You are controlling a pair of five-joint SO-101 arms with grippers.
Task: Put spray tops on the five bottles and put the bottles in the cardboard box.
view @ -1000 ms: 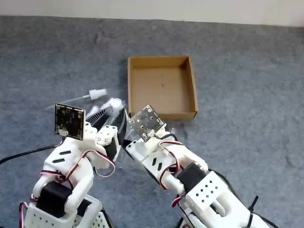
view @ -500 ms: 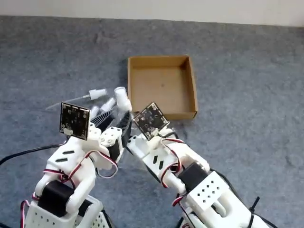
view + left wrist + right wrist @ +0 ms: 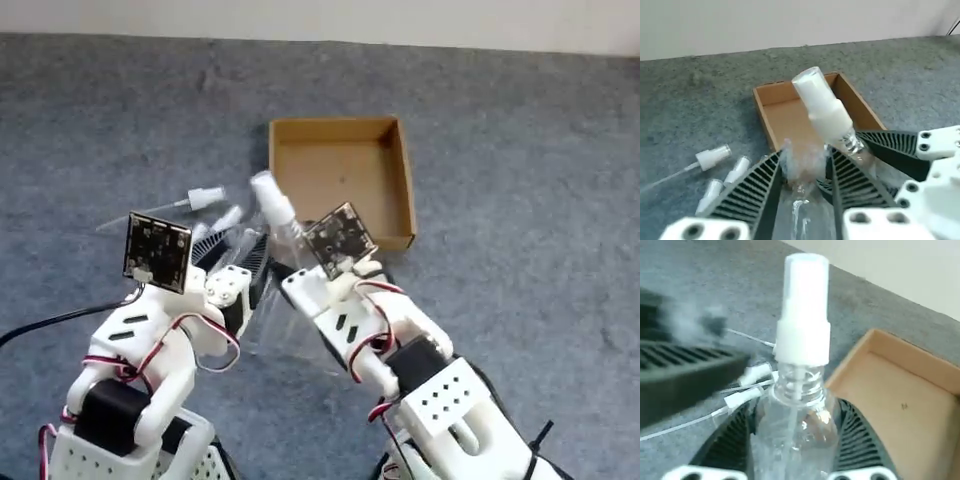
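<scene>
My right gripper (image 3: 795, 437) is shut on a clear bottle (image 3: 794, 420) with a white spray top (image 3: 802, 315) on it. It holds the bottle tilted above the carpet, just short of the cardboard box's (image 3: 275, 180) near left corner, cap (image 3: 270, 190) pointing away from the arms. My left gripper (image 3: 802, 185) stands partly open right beside it, apart from that bottle (image 3: 827, 112). Clear bottle plastic (image 3: 800, 220) shows low between its fingers. The box (image 3: 782, 117) holds nothing.
Loose spray tops with thin tubes lie on the grey carpet left of the box (image 3: 205, 197) (image 3: 228, 217). More clear bottles (image 3: 262, 318) lie between the two arms. The carpet right of the box is bare.
The capped bottle has risen and swung right toward the box in my right gripper. My left gripper no longer holds it and stays raised where it was.
</scene>
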